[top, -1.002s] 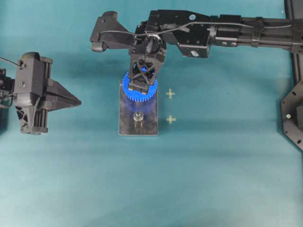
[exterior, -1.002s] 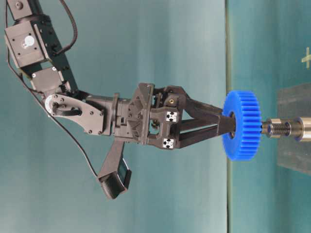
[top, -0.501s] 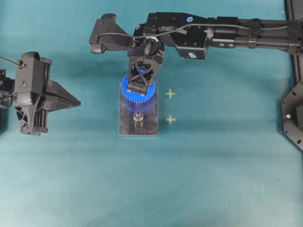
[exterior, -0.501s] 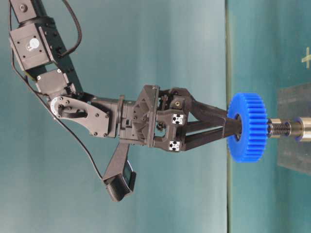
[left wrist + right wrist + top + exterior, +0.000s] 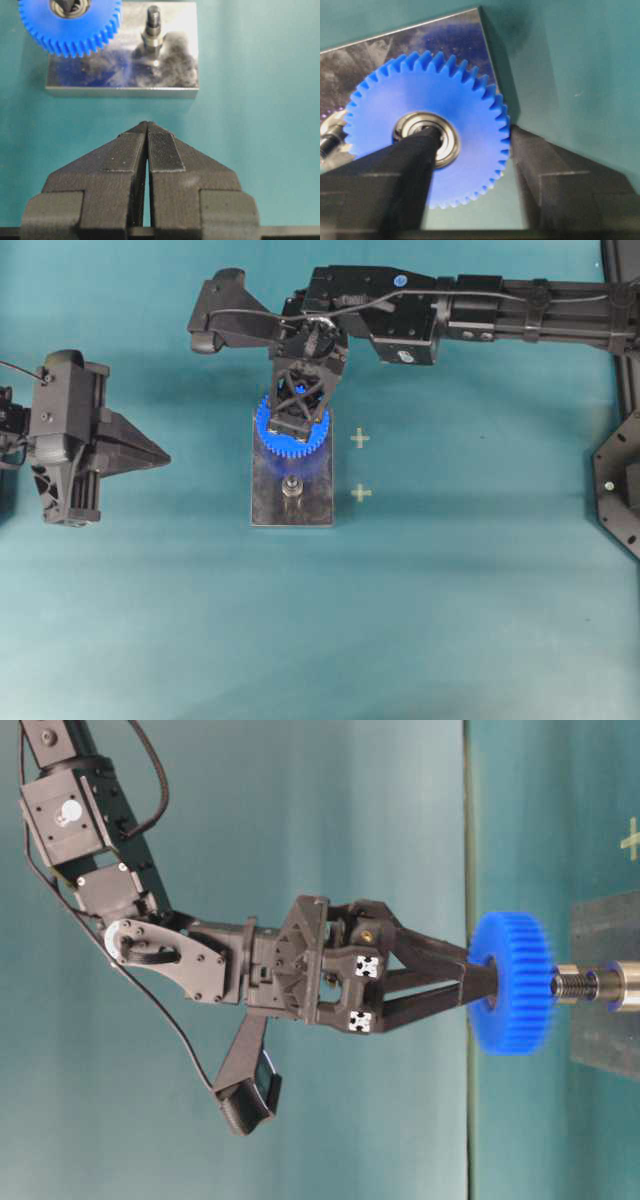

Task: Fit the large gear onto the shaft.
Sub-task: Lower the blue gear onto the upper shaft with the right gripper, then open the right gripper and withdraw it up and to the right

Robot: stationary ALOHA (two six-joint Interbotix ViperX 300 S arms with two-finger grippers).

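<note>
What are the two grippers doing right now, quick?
Left gripper: closed, holding nothing.
Right gripper: one finger in the large gear hub, one outside its teeth; cannot tell whether gripping or loose.

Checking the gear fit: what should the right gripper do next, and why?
Probably lift the right gripper straight off: the large gear sits over the shaft with bare thread showing, and one finger in its hub may block it seating.

My right gripper straddles the large gear: one finger crosses its silver bearing hub, the other stands just beside the toothed rim. Beneath lies the grey plate.
</note>
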